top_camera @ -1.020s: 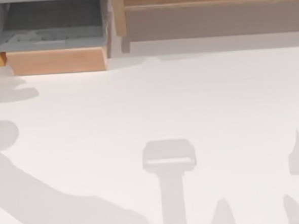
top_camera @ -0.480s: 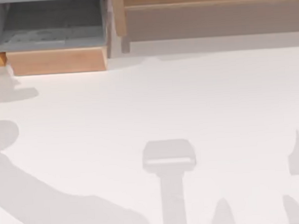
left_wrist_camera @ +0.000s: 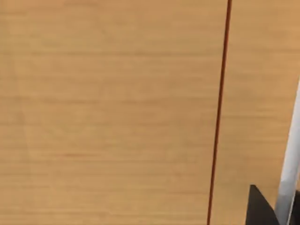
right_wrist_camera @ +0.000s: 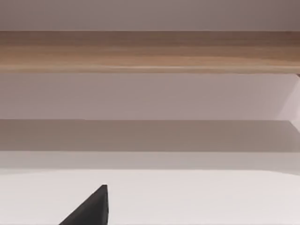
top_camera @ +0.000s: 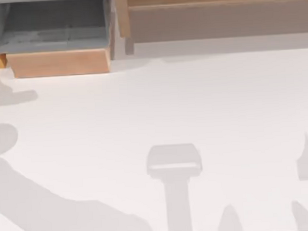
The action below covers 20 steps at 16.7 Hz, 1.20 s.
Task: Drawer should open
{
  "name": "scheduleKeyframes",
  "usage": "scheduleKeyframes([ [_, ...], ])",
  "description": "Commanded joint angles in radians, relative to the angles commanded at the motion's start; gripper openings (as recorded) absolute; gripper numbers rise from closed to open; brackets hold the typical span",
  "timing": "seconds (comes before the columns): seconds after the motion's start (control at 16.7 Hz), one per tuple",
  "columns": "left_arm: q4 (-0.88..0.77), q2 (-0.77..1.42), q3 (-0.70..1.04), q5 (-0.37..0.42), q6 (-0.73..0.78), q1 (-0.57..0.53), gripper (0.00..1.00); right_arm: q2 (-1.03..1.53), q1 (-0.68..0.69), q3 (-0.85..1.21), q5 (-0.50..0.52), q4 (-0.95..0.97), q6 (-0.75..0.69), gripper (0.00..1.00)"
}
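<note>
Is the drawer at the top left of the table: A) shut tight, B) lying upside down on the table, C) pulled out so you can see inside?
A: in the top view the drawer is shut; the grey inside showing above the wooden panel is an open compartment of the cabinet.

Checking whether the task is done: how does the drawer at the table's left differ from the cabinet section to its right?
The drawer is still shut. The drawer shows no open interior from above; the cabinet section shows a grey one. Both are light wood.
</note>
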Motion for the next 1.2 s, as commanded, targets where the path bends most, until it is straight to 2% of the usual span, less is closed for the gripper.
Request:
scheduleKeyframes([
  [0.54,0.004,-0.004,-0.017,0.004,-0.004,0.011,0.0,0.0,0.0,0.0,0.0,0.0,0.0,1.0],
  [0.9,0.114,-0.098,-0.243,0.058,-0.003,0.063,0.0,0.0,0.0,0.0,0.0,0.0,0.0,1.0],
  [1.2,0.139,-0.118,-0.279,0.07,-0.002,0.074,0.0,0.0,0.0,0.0,0.0,0.0,0.0,1.0],
])
